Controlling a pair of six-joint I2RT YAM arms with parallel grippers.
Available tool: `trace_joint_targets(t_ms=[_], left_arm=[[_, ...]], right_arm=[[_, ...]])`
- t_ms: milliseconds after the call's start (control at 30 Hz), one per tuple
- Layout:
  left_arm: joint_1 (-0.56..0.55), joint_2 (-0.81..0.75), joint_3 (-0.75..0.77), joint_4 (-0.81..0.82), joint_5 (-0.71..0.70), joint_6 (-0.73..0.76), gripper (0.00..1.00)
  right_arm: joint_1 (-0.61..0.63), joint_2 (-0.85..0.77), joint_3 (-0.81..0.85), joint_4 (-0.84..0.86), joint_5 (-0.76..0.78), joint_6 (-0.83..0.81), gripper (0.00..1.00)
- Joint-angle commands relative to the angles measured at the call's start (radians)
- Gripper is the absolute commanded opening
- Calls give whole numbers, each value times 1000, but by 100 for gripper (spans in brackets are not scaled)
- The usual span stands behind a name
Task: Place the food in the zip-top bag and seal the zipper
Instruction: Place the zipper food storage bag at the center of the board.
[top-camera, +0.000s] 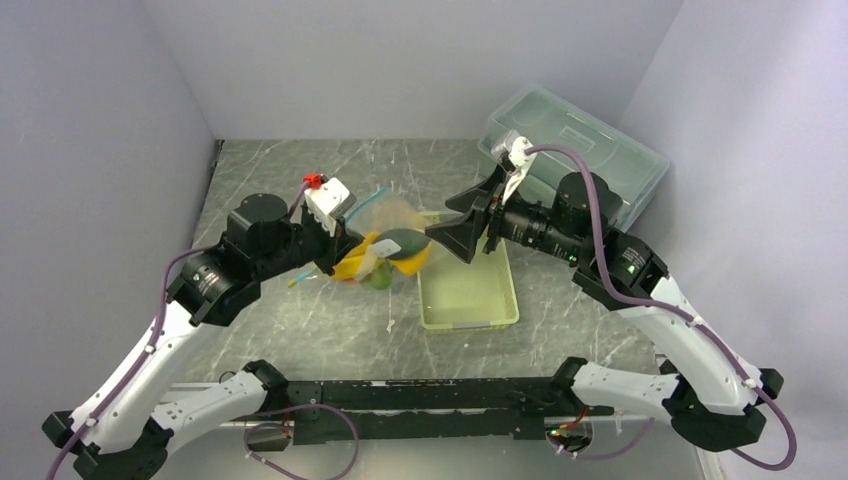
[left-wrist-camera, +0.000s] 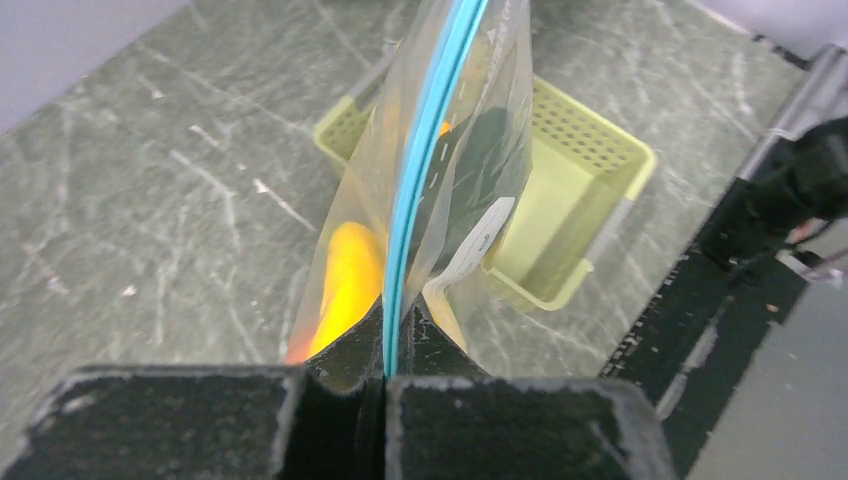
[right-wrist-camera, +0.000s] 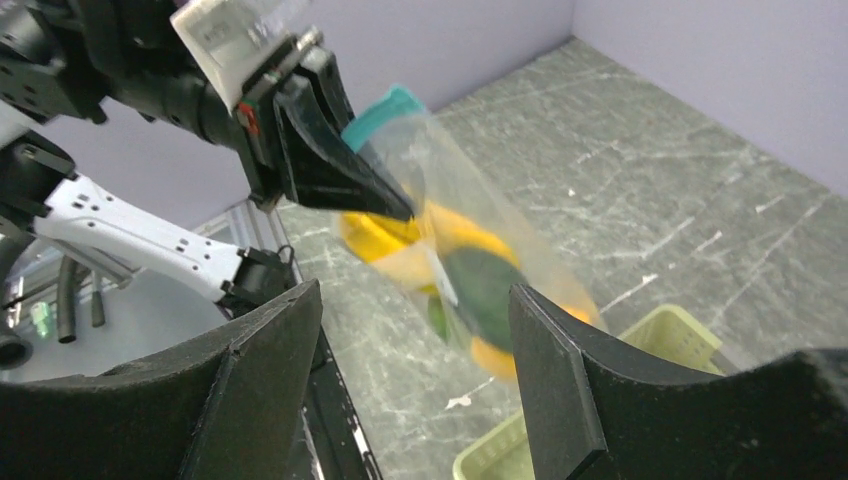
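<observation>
Left fingers (left-wrist-camera: 345, 350) are clenched on the zipper (left-wrist-camera: 430, 170) of the raised zip-top bag (left-wrist-camera: 500, 100); right fingers (right-wrist-camera: 265, 370) are spread. Food (left-wrist-camera: 345, 280) is bagged; complete sealing cannot be confirmed.

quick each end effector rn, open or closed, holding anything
left end effector: closed on the zipper of the zip-top bag
right end effector: open, holding nothing

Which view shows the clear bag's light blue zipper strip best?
Left wrist: the light blue zipper strip runs lengthwise up the frame from the closed left end effector. Top external shows a thin sliver; right wrist only its blurred teal end.
</observation>
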Motion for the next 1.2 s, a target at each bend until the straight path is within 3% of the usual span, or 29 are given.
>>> trace_joint_targets(t_ms=[0,267,667,1167], left_arm=[[1,18,53,48,-188,56,0],[2,112,36,92,-567,163,0],[3,315,-6,189,-885,324,0],[114,458,-89,303,-980,392,0]], right_arm=[[-8,-36,-47,-5,54,-2,72],[-11,-115,-183,22,99,28,74],[-14,-198,-306,48,124,47,76],[-16,-254,-353,53,93,59,76]])
